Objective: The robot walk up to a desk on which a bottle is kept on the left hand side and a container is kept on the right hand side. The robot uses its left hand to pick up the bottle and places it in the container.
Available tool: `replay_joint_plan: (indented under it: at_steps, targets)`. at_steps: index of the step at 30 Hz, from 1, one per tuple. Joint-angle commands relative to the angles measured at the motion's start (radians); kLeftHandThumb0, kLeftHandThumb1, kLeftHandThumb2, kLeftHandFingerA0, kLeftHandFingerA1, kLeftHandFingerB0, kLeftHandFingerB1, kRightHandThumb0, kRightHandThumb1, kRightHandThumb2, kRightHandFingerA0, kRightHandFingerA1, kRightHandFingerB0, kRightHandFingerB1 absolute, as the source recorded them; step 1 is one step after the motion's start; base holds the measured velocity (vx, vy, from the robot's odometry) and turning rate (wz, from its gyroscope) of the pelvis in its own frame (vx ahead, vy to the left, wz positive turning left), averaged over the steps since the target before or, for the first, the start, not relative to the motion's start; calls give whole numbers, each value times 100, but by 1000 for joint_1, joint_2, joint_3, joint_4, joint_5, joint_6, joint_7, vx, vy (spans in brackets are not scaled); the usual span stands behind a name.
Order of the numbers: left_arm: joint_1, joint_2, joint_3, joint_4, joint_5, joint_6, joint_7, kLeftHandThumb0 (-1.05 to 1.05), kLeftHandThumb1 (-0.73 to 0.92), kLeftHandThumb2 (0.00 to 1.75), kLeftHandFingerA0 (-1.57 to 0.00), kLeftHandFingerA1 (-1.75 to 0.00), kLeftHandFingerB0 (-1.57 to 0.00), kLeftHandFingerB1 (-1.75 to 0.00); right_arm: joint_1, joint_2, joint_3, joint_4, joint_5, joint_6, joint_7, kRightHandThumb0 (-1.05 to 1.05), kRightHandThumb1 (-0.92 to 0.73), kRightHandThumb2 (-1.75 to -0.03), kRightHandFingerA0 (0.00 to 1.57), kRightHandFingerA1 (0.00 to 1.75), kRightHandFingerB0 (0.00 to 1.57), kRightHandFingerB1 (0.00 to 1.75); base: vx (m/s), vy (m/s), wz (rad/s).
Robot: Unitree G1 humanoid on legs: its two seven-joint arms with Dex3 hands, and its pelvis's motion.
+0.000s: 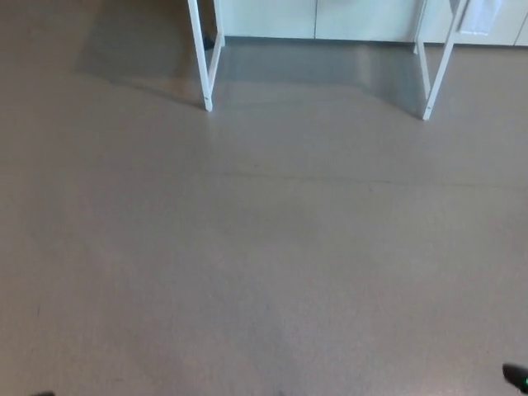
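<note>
Neither the bottle nor the container shows in the head view. Only the lower parts of the desk are visible: a white left leg [204, 58] and a white right leg [436, 66] standing on the floor at the top of the picture. A small black sliver with a green light, part of my right hand [518, 379], pokes in at the bottom right corner. A still smaller dark speck of my left hand [43, 393] touches the bottom left edge.
A grey-brown floor [264, 247] stretches from me to the desk legs. Behind the legs runs a pale wall or cabinet front [313, 18]. The desk casts a shadow [140, 49] on the floor at the upper left.
</note>
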Motion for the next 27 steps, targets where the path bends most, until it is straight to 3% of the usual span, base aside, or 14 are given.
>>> replay_joint_plan:
  at_steps: [1, 2, 18, 27]
  targets:
    - [11, 51, 134, -172, -222, 18, -196, -16, 65, 62, -28, -36, -24, -31, 52, 12, -116, -294, 219, 108, 77, -11, -49, -92, 35, 59, 7, 46, -28, -106, 20]
    - [12, 49, 136, -175, -219, 18, -197, -10, 47, 92, -20, -53, -12, -48, 53, 13, -118, -296, 217, 113, 78, -11, -50, -92, 34, 59, 7, 47, -42, -99, 5]
    - [30, 50, 137, -192, -196, 19, -226, -9, 46, 92, -22, -53, -16, -49, 65, 11, -121, -353, 201, 187, 92, -12, -52, -94, 34, 59, 6, 46, 159, 133, -4]
    - [44, 50, 133, -196, -193, 19, -228, -8, 47, 92, -25, -54, -15, -49, 69, 6, -114, -351, 198, 186, 102, -14, -51, -93, 35, 59, 6, 46, 264, -97, 14]
